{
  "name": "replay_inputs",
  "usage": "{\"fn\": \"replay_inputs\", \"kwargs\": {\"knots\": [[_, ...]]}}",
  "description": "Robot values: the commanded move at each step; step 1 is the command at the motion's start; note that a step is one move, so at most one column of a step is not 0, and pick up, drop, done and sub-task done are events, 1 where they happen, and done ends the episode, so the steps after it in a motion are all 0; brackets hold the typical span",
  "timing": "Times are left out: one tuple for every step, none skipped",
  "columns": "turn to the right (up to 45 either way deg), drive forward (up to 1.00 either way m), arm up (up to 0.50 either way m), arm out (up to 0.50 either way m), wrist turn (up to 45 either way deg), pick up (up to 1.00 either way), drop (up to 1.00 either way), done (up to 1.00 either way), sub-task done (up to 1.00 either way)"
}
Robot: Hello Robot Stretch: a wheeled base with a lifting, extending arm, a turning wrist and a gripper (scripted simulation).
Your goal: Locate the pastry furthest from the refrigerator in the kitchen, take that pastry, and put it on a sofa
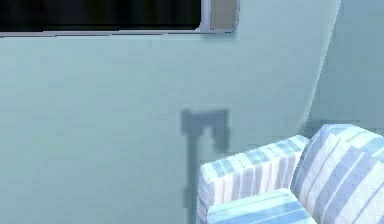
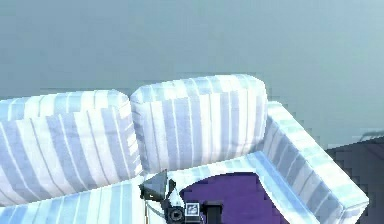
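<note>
Sofa (image 2: 200, 120): striped, spans the arm side view; seat along the bottom.
Gripper (image 2: 163, 198): bottom centre; you cannot tell its finger state or its load.
Pastry (image 2: 154, 184): perhaps the greyish wedge at the fingers; bring it low over the seat before release.

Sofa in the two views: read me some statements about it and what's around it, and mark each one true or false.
1. The sofa is covered in blue and white stripes. True.
2. It has a single back cushion. False: two back cushions stand side by side.
3. A purple thing lies next to the sofa's armrest. True.
4. The wall in the forward view is red brick. False: it is plain pale blue-grey.
5. A dark window runs along the forward view's top. True.
</note>
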Motion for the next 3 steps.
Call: {"fn": "replay_inputs", "kwargs": {"knots": [[0.0, 0.0, 0.0, 0.0, 0.0, 0.0, 1.0, 0.0, 0.0], [0.0, 0.0, 0.1, 0.0, 0.0, 0.0, 0.0, 0.0, 0.0], [0.0, 0.0, 0.0, -0.08, 0.0, 0.0, 0.0, 0.0, 0.0]]}}
